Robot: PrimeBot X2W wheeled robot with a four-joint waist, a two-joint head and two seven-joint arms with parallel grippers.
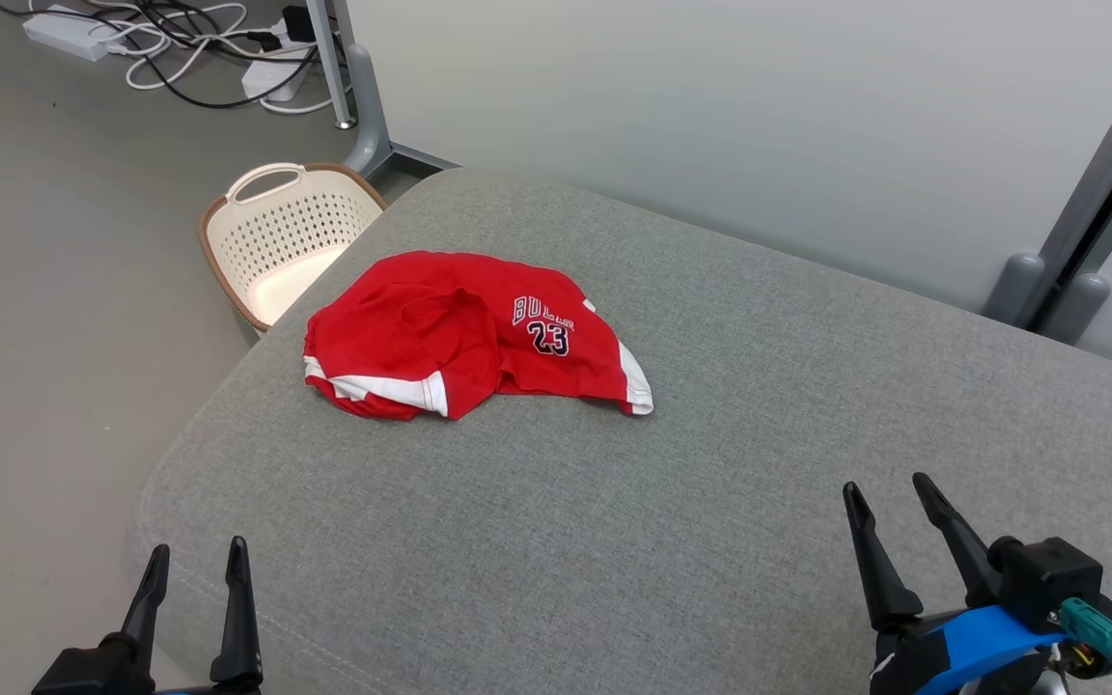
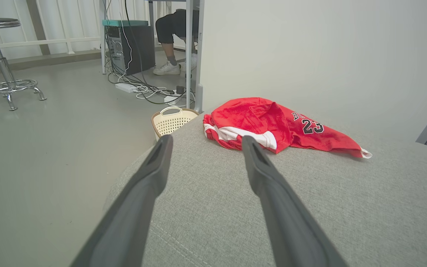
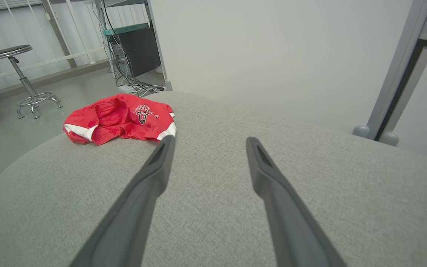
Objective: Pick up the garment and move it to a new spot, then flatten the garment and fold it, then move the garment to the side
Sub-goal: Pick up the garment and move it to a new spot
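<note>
The left gripper [image 1: 199, 545] sits at the lower left of the head view and the right gripper [image 1: 884, 483] at the lower right. Both have the jaws spread wide and hold nothing. I judge this to be a ready pose, because the picking up is not yet begun.

The garment [image 1: 459, 333], red with white trim, lies crumpled in the upper left part of the grey cushion [image 1: 614, 521], close to its edge and well apart from both grippers. It is nearer to the left one, so that arm probably has the shorter reach. Beyond the edge a basket [image 1: 276, 241] stands on the floor.

The head view gives the layout from above. The left wrist view adds how the folds bunch up and, at its top, a stool [image 2: 2, 55] and a person's feet [image 2: 169, 68]. The right wrist view shows much bare cushion at the right, a possible new spot.
</note>
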